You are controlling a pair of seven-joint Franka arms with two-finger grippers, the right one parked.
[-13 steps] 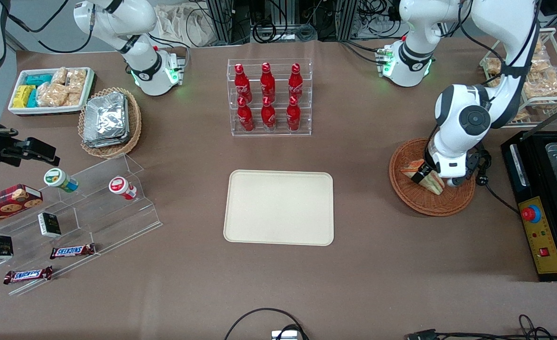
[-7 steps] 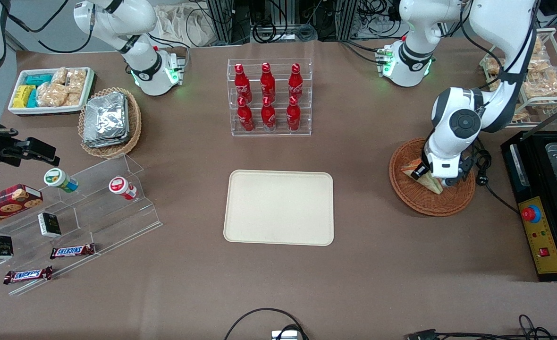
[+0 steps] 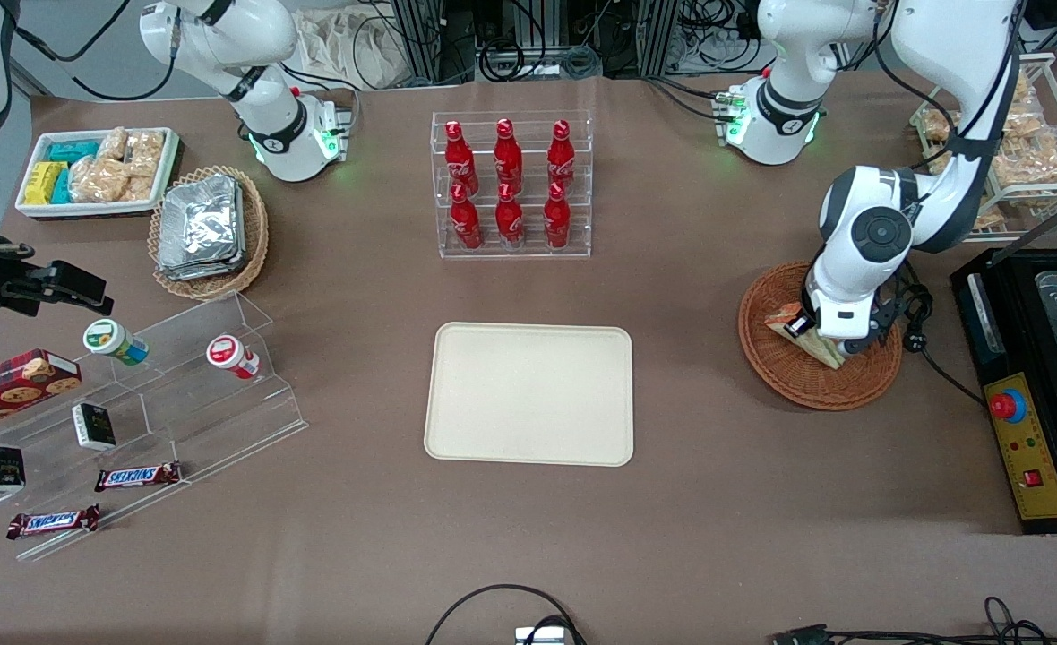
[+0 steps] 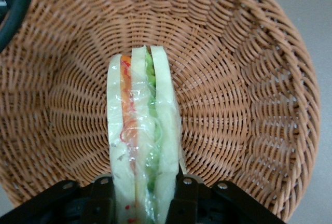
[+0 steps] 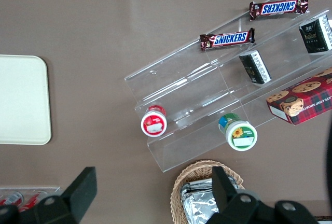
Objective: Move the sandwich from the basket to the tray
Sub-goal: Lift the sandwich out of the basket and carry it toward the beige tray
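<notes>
The sandwich [image 3: 822, 348] is a wrapped triangular wedge of white bread with orange and green filling, standing on edge in the reddish-brown wicker basket [image 3: 797, 381] toward the working arm's end of the table. My gripper [image 3: 806, 333] is down in the basket, shut on the sandwich. In the left wrist view the black fingers [image 4: 104, 185] press both bread faces of the sandwich [image 4: 142, 125], with the gripper [image 4: 142, 185] over the basket [image 4: 233, 105] floor. The cream tray [image 3: 528, 394] lies bare at the table's middle, and its corner shows as the tray [image 5: 21, 99] in the right wrist view.
A black appliance with a red button [image 3: 1008, 405] stands beside the basket. A clear rack of red bottles [image 3: 511, 184] stands farther from the camera than the tray. Acrylic shelves with snacks [image 3: 134, 403], a tan basket of foil packs [image 3: 206, 228] and a white bin [image 3: 98, 170] lie toward the parked arm's end.
The wrist has come down slightly and the gripper has closed on the sandwich, still in the basket.
</notes>
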